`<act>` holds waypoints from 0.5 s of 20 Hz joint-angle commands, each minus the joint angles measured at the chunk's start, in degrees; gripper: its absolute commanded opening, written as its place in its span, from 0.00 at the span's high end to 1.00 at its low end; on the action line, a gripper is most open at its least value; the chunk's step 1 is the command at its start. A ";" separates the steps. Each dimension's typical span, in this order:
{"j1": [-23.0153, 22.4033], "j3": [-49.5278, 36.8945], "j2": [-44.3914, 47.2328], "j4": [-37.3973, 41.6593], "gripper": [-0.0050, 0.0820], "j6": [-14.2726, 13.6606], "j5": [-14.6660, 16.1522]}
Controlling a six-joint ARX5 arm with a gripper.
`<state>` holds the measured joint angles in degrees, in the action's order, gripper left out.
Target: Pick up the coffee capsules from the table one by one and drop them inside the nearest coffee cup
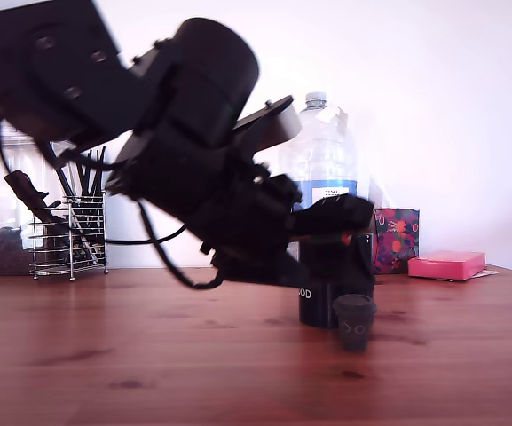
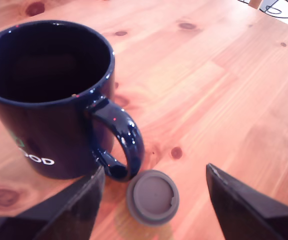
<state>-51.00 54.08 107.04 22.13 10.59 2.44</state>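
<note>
A dark grey coffee capsule (image 1: pixel 355 321) stands upright, wide rimmed end up, on the reddish-brown table (image 1: pixel 149 355), just to the exterior view's right of the black coffee cup (image 1: pixel 314 303) with white "OD" lettering. My gripper (image 1: pixel 349 232) hangs open above them and hides the cup's upper part. In the wrist view the capsule (image 2: pixel 152 196) lies between my two spread fingers of the gripper (image 2: pixel 153 217), close to the cup's handle (image 2: pixel 121 142). The cup (image 2: pixel 44 90) is upright on the table (image 2: pixel 223 75), and its inside is too dark to read.
Behind the cup stands a large clear water bottle (image 1: pixel 322 151). A wire holder with dark utensils (image 1: pixel 71 235) and a clear jar (image 1: pixel 7 204) are at the back on the exterior view's left. A patterned box (image 1: pixel 396 235) and pink box (image 1: pixel 446 264) sit back right.
</note>
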 commanded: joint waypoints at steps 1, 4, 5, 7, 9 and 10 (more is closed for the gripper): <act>-0.28 0.31 3.02 -0.85 0.27 1.49 0.04; -0.28 1.66 4.15 -3.37 0.27 2.12 0.07; -0.28 1.75 4.33 -3.34 0.27 2.10 0.04; -0.28 2.08 4.39 -3.37 0.27 2.45 0.04; -0.22 2.54 4.90 -3.37 0.27 2.93 0.02; -0.15 2.75 5.25 -3.37 0.27 3.02 0.04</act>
<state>-51.00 56.36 110.08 18.26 13.17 2.46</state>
